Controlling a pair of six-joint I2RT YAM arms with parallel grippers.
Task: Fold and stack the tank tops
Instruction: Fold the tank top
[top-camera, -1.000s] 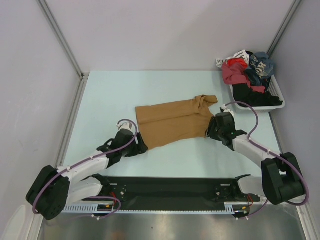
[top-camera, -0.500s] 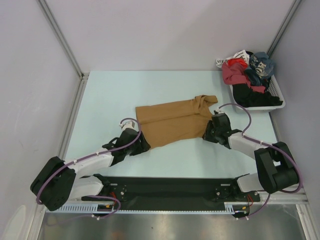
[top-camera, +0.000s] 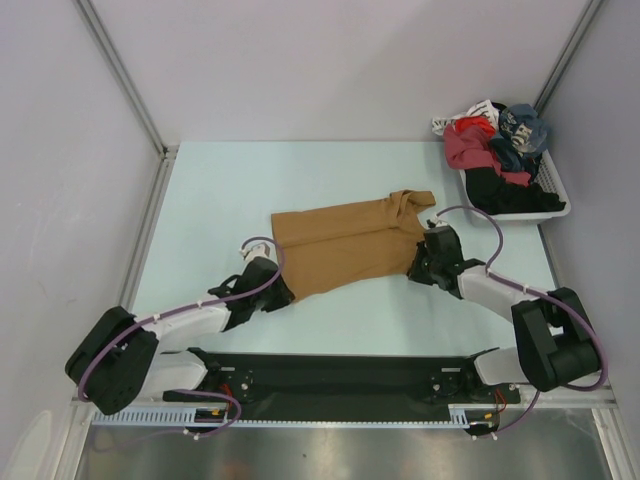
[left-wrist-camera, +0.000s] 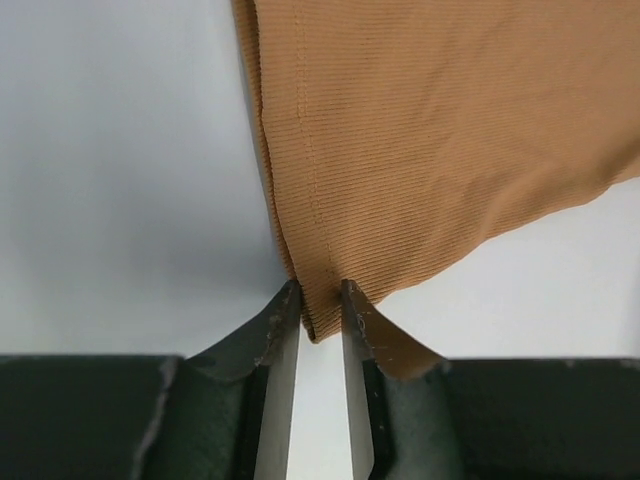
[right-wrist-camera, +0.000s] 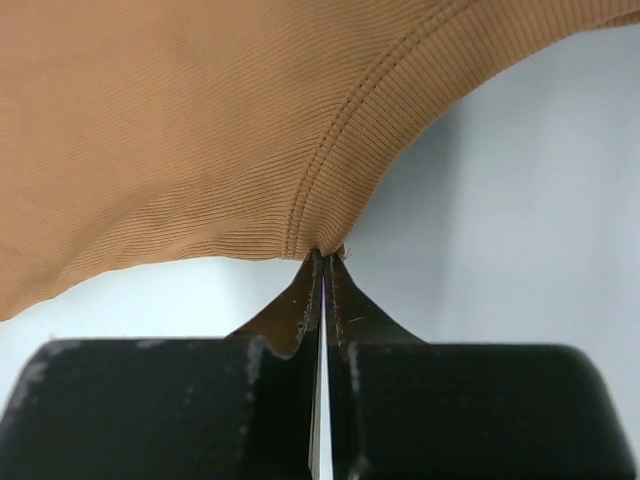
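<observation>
A tan-brown tank top (top-camera: 345, 245) lies partly folded in the middle of the table, its straps toward the right. My left gripper (top-camera: 283, 290) sits low at its near-left corner. In the left wrist view the hem corner (left-wrist-camera: 318, 310) is pinched between the nearly closed fingers of that gripper (left-wrist-camera: 320, 295). My right gripper (top-camera: 415, 265) is at the near-right edge of the tank top (right-wrist-camera: 200, 130). There the right gripper (right-wrist-camera: 325, 258) is shut, its tips nipping the ribbed trim (right-wrist-camera: 330, 170) where the seam ends.
A white basket (top-camera: 565, 208) at the back right holds a heap of mixed clothes (top-camera: 490, 150) in red, black and blue. Side walls with metal posts close in the table on the left and right. A black base rail (top-camera: 340, 380) runs along the near edge.
Both grippers have closed from open onto the tan tank top's near corners. Both arms have sunk lower and edged slightly toward the cloth.
</observation>
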